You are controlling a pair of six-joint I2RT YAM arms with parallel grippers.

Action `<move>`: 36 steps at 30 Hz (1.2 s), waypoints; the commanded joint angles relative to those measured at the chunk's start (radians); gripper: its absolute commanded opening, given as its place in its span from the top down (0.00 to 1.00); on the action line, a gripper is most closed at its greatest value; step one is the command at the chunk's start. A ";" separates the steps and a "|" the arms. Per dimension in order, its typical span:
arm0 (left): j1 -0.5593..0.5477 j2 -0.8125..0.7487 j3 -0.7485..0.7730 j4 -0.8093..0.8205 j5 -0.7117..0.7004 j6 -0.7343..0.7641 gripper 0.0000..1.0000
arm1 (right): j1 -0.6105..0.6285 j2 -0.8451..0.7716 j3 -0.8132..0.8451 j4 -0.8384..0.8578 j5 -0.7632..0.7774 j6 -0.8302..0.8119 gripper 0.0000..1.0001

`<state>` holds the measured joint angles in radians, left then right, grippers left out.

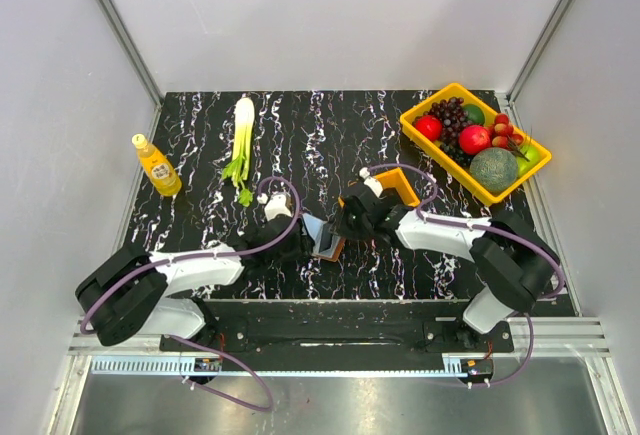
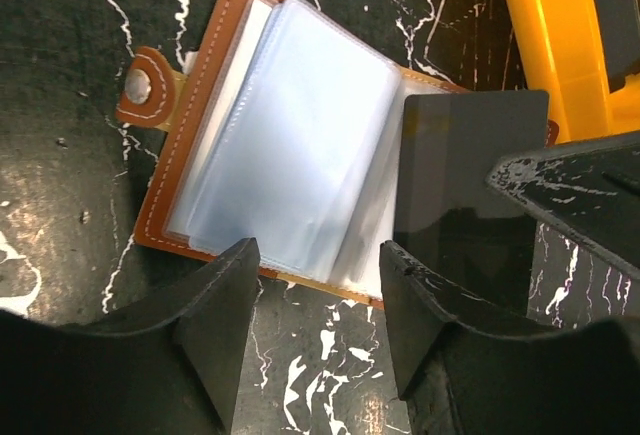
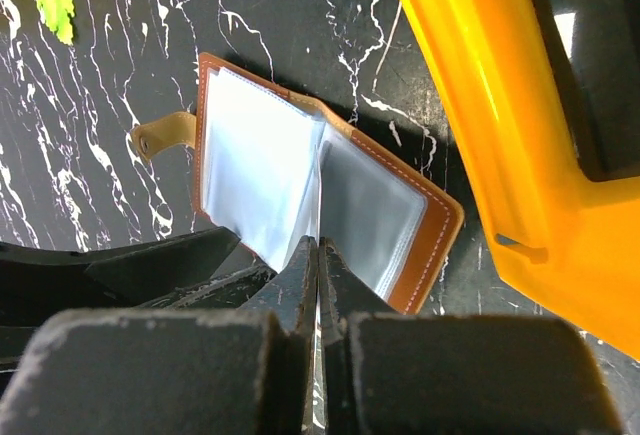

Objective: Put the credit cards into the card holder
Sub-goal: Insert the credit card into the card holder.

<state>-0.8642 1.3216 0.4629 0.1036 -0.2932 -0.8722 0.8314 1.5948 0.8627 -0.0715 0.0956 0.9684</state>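
- The table (image 1: 200,135) is black marble with white veins. My two arms reach in from its near edge and meet near the middle.
- A yellow tray (image 1: 445,162) of fruit sits at the far right corner, turned diagonally.
- A leek (image 1: 243,130) lies toward the far edge, left of centre, with its white end pointing far.
- An orange juice bottle (image 1: 158,168) stands near the left edge. Its label is too small to read.
- A small orange bin (image 1: 400,183) sits just right of centre, close beside the card holder.
- My left gripper (image 2: 318,255) hangs over the card holder's near side with its fingers spread, and it holds nothing.
- My right gripper (image 3: 318,245) has its fingers pressed together, pinching the credit card by one edge.
- The card holder (image 2: 290,145) lies open and flat between my two grippers, near the middle of the near edge.
  - Its clear sleeves face up.
  - Its long axis runs from the snap-tab side toward the bin side, and the tab points away from the bin.
  - I can read no writing on it.
- The credit card (image 2: 465,175) stands on edge over the bin-side half of the holder.
  - In the left wrist view its broad face looks dark grey.
  - In the right wrist view it is edge-on and lined up with the fold between the sleeves.
  - I cannot tell whether it touches them.
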 commanded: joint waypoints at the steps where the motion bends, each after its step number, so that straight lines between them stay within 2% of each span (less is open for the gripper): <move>1: 0.019 -0.030 0.020 -0.045 -0.043 0.025 0.43 | 0.015 0.021 -0.036 0.117 0.041 0.067 1.00; 12: 0.117 -0.013 0.065 -0.042 0.009 0.110 0.42 | 0.015 0.057 -0.142 0.360 0.027 0.128 1.00; 18: 0.180 0.001 0.106 -0.048 0.047 0.197 0.29 | 0.017 0.062 -0.117 0.308 0.029 0.070 1.00; 21: 0.198 0.022 0.140 -0.039 0.083 0.251 0.29 | 0.017 0.060 -0.100 0.262 0.050 0.023 1.00; 24: 0.205 0.033 0.146 0.053 0.190 0.320 0.28 | 0.017 0.060 -0.088 0.236 0.055 -0.003 1.00; 27: 0.203 0.085 0.197 0.051 0.244 0.347 0.29 | 0.017 0.065 -0.074 0.228 0.047 -0.019 1.00; 31: 0.205 0.152 0.264 -0.008 0.169 0.374 0.29 | 0.017 0.065 -0.062 0.214 0.044 -0.033 1.00; 36: 0.225 0.217 0.318 -0.065 0.106 0.432 0.23 | 0.017 0.056 -0.056 0.202 0.046 -0.046 1.00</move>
<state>-0.6563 1.5028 0.7216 0.0593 -0.1352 -0.5049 0.8398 1.6524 0.7792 0.1665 0.1127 0.9600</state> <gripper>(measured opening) 0.764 0.010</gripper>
